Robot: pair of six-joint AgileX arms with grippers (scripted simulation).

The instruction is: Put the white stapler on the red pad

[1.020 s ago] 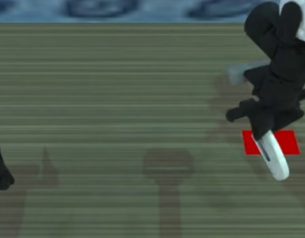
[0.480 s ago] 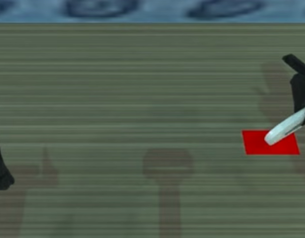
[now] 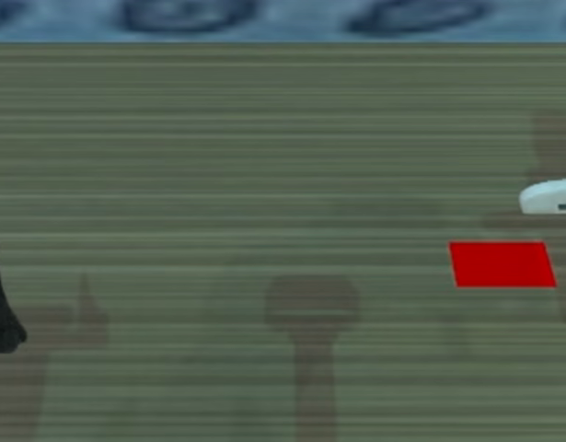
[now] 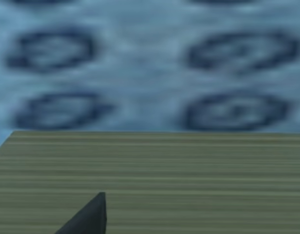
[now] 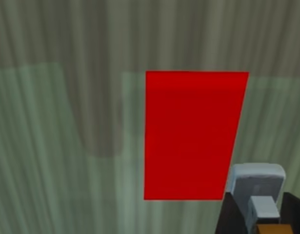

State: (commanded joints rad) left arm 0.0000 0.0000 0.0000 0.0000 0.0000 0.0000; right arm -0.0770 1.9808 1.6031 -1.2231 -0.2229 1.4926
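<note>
Top view: mounted above the tabletop [image 3: 264,166], facing straight down, far enough to span most of its width; blue patterned floor [image 3: 264,17] visible past the 12 o'clock edge.

Left wrist view: set low and close over the tabletop [image 4: 189,170], facing almost level across it toward the far edge and the floor [image 4: 150,63] beyond.

Right wrist view: close above the surface, facing steeply down onto the red pad [image 5: 189,136].

Shared between top and right wrist views: the red pad [image 3: 502,264], at the top view's 3 o'clock side.
</note>
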